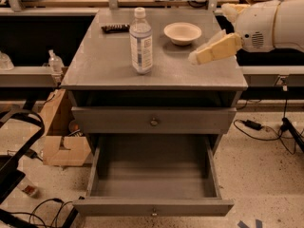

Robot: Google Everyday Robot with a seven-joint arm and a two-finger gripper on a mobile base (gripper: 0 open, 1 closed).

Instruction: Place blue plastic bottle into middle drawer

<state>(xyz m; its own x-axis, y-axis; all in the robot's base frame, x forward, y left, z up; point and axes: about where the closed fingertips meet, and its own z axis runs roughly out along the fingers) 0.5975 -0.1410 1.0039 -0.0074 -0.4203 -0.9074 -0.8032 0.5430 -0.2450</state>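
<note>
The blue plastic bottle (141, 41), clear with a white cap and a pale label, stands upright on the grey cabinet top (109, 65), left of centre. The middle drawer (153, 175) is pulled out below and holds nothing. My gripper (195, 58) comes in from the right on a white arm, above the cabinet top, to the right of the bottle and apart from it. It holds nothing that shows.
A white bowl (182, 33) sits at the back right of the top, a dark flat object (115, 28) at the back left. A shut drawer front (154, 121) is above the open one. A cardboard box (61, 141) and cables lie on the floor at the left.
</note>
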